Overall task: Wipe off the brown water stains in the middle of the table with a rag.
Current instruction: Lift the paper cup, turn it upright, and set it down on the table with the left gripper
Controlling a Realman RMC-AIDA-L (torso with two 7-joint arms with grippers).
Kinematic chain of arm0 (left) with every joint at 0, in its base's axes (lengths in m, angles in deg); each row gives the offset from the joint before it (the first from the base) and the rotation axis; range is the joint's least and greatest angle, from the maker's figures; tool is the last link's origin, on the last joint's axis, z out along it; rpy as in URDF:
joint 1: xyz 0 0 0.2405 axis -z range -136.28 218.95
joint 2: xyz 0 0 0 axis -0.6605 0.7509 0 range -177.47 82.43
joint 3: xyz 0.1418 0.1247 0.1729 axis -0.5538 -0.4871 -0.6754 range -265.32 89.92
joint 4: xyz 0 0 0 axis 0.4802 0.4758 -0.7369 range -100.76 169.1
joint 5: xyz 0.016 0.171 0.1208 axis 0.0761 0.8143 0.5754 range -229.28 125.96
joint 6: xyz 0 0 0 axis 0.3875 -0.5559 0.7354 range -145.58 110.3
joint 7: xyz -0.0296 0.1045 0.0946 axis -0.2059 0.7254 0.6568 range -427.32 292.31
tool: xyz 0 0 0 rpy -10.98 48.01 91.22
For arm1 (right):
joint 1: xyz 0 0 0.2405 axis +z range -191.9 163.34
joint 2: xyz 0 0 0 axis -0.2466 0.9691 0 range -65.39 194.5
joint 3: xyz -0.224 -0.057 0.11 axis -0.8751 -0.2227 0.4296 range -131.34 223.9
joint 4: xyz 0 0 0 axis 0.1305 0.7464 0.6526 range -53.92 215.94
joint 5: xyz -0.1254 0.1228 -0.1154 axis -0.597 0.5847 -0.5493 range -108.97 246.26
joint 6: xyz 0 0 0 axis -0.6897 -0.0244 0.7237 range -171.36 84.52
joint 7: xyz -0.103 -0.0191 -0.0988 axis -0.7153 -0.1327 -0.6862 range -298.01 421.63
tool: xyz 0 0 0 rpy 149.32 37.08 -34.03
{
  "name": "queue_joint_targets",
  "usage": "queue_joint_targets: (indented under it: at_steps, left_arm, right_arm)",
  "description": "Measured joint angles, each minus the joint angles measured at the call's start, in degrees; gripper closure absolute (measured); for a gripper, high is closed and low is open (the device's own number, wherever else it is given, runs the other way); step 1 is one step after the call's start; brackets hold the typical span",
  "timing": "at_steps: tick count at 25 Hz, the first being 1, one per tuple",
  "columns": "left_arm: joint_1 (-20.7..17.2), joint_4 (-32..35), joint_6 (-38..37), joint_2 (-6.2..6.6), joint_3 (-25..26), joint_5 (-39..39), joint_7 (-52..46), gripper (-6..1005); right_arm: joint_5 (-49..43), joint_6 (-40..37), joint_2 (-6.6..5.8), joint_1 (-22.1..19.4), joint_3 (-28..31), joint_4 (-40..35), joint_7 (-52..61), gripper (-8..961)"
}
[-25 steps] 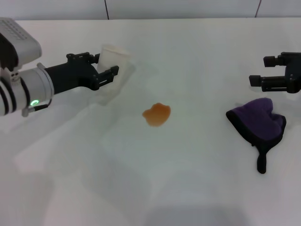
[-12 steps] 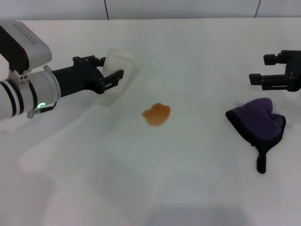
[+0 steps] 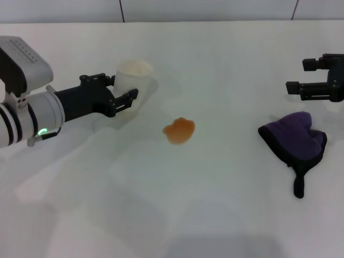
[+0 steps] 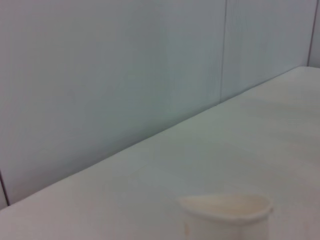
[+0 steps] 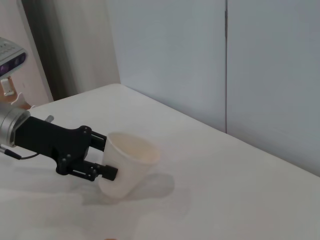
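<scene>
Smooth glossy white table (image 3: 215, 204), left gripper (image 3: 122, 88) with black fingers clamped on a tilted white paper cup (image 3: 131, 80) at the table's left, right gripper (image 3: 301, 75) spread open above soft purple black-edged rag (image 3: 295, 141) lying at right, irregular orange-brown translucent stain (image 3: 179, 130) mid-table

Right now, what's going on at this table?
The left end effector grips a tilted white paper cup at the table's left. An orange-brown spill sits in the middle, not yet wiped. The purple rag lies untouched at the right, with the right end effector open above and behind it.
</scene>
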Motion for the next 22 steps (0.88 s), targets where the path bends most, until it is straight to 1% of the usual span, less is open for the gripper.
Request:
queue_joint_targets:
  at_steps: [8,16,22]
  left_arm:
    - [-1.36,0.00,-1.20,-0.12,-0.02,-0.06,1.65,447]
    - [-1.63,0.00,-1.09,-0.13,-0.01,0.77,1.38,445]
    - [-1.55,-0.32,-1.71,-0.12,-0.01,1.12,-1.02,381]
  right_arm:
    - [-0.06,0.03,0.00,0.28,0.00,-0.02,-0.05,220]
    - [-0.12,0.36,-0.09,0.50,0.00,-0.05,-0.04,221]
    - [-0.13,0.48,-0.18,0.57,0.14,-0.40,0.07,221]
